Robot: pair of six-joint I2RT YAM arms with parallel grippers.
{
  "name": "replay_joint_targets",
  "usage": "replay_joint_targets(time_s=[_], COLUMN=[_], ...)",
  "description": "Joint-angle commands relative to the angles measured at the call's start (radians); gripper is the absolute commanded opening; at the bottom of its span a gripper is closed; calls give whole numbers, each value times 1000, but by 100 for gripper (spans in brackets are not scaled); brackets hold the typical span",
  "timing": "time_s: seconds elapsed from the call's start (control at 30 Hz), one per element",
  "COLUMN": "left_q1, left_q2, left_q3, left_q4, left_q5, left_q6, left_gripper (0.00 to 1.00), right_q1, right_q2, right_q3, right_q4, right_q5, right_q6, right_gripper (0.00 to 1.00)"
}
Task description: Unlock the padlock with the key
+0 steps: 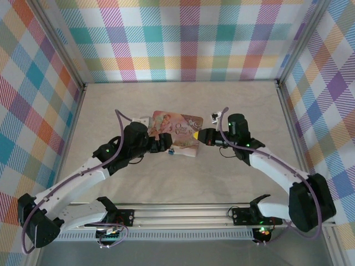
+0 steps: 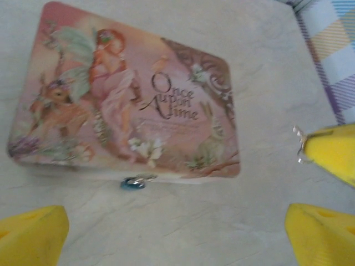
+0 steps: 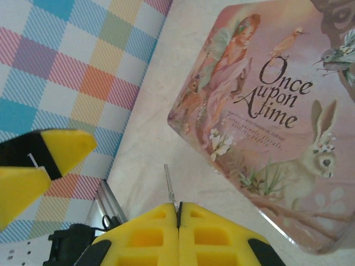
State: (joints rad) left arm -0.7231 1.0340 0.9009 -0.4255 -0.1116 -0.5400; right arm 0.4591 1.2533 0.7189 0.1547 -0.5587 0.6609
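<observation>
Holds the left gripper [image 2: 175, 224] spread wide, at 7 o'clock of the pink "Once upon a time" tin box [image 2: 127, 94] in the top view. Pinches a thin silvery key [image 3: 169, 183] in the fully closed right gripper [image 3: 178, 208], at the tin's 3 o'clock. Shows the tiny blue padlock [image 2: 133, 183] right at the tin's 6 o'clock edge.

- A pink rectangular tin box [image 1: 176, 132] with rounded corners lies flat at the centre of the top view. Its lid shows a fairy, a rabbit and the words "Once upon a time".
- A pale beige marbled tabletop [image 1: 183, 183] bears it.
- Pastel plaid walls [image 1: 188, 39] line the top, left and right edges.
- A silvery metal rail [image 1: 183, 213] runs along the bottom.
</observation>
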Motion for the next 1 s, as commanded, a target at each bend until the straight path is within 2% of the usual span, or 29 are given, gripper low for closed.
replay_joint_targets(time_s=[0.0, 0.53, 0.97], left_q1=[7, 7, 7], left_q2=[-62, -86, -52], left_q3=[-45, -205, -239], left_q4=[-16, 73, 117], left_q5=[-70, -29, -8], left_q6=[32, -16, -29], left_gripper=[100, 100, 100], right_q1=[10, 27, 30], right_q2=[73, 473, 629], right_q3=[60, 262, 320], right_q4=[37, 105, 98], right_q5=[-20, -71, -70], right_q6=[-9, 51, 39], right_gripper=[0, 0, 0])
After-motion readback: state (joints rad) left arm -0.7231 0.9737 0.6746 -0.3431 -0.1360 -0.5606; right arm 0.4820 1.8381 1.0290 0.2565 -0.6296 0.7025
